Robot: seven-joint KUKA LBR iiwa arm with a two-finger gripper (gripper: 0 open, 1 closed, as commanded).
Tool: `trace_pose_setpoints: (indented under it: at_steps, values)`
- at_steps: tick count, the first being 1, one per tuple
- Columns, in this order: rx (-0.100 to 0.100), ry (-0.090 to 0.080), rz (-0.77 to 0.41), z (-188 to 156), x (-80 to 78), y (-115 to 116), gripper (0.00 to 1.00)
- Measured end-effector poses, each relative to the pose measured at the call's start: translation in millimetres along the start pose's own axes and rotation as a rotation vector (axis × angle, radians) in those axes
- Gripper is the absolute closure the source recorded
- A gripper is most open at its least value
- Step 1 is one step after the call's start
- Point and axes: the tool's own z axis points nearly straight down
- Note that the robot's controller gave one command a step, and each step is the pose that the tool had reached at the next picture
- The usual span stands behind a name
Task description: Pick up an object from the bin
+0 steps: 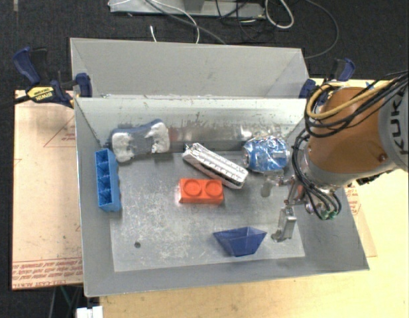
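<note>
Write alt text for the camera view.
The gripper hangs at the right of the bin, beside a dark blue wedge. An orange brick, silver ridged bar, blue-white ball and long blue block lie elsewhere.

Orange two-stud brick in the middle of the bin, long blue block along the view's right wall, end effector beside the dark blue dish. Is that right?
Not quite. The camera view shows the long blue block along the view's left wall, not the right. The rest holds: the orange two-stud brick lies in the middle of the bin, and the end effector is beside the dark blue dish.
</note>
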Motion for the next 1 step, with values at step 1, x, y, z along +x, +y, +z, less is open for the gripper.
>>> trace_pose_setpoints:
  at_steps: [1]
  values:
    - [0.0, 0.0, 0.0, 0.0, 0.0, 0.0, 0.0]
